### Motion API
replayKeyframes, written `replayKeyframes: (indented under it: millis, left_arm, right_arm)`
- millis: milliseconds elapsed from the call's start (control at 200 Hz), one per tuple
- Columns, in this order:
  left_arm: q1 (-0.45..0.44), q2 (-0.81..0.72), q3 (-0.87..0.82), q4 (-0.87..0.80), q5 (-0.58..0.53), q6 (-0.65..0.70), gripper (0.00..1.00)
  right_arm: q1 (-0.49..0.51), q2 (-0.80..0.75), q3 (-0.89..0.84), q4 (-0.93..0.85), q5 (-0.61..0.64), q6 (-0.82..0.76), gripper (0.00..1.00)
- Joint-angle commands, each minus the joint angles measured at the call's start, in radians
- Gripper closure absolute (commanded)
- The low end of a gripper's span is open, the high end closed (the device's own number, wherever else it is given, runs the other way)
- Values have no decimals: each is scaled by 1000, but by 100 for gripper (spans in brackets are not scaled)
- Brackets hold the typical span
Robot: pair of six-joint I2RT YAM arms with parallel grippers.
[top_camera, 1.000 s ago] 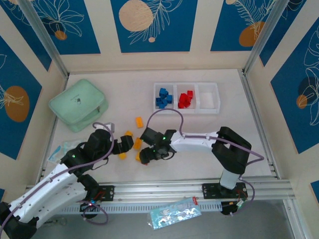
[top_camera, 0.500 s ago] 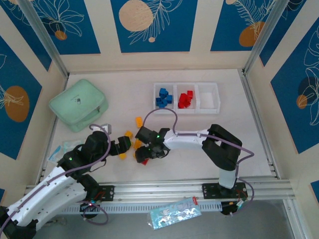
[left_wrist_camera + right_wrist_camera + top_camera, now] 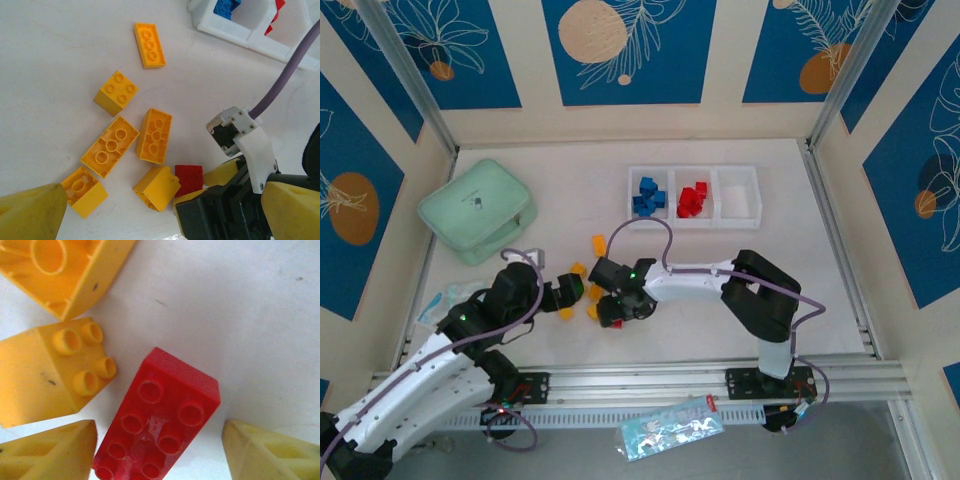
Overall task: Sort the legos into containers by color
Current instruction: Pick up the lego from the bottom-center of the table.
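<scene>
A red lego [image 3: 160, 425] lies studs-up on the table between the yellow fingers of my right gripper [image 3: 159, 450], which is open, with a gap showing on its right side. From above, that red lego [image 3: 611, 322] sits at the right gripper [image 3: 613, 308] tips, beside several yellow legos [image 3: 594, 290]. My left gripper [image 3: 570, 290] hangs wide open over the yellow legos [image 3: 155, 135], holding nothing. The white tray [image 3: 695, 227] at the back holds blue legos [image 3: 647, 197] in its left compartment and red legos [image 3: 692, 198] in the middle one; the right compartment [image 3: 738, 200] is bare.
A mint green zip case [image 3: 478, 210] lies at the back left. One yellow lego [image 3: 599, 245] lies apart toward the tray. A clear plastic bag [image 3: 440, 300] rests by the left arm, another plastic bag [image 3: 670, 428] on the front rail. The right arm's purple cable [image 3: 287, 75] crosses the left wrist view.
My right gripper has moved down slightly, and the red lego still shows at its tips. The left gripper has drawn back slightly.
</scene>
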Motion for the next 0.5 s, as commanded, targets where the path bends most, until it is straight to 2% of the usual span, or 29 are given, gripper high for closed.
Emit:
replayKeyframes:
  millis: [0,325,495]
  left_arm:
    - [10,21,11,25,17,11,1]
    - [11,22,21,22,20,17,1]
    - [11,39,30,39,45,29,1]
  right_arm:
    - [7,-21,-21,-81,21,2,38]
    - [15,-9,17,-92,31,-19,61]
    - [8,-62,12,-111,47,-19,68]
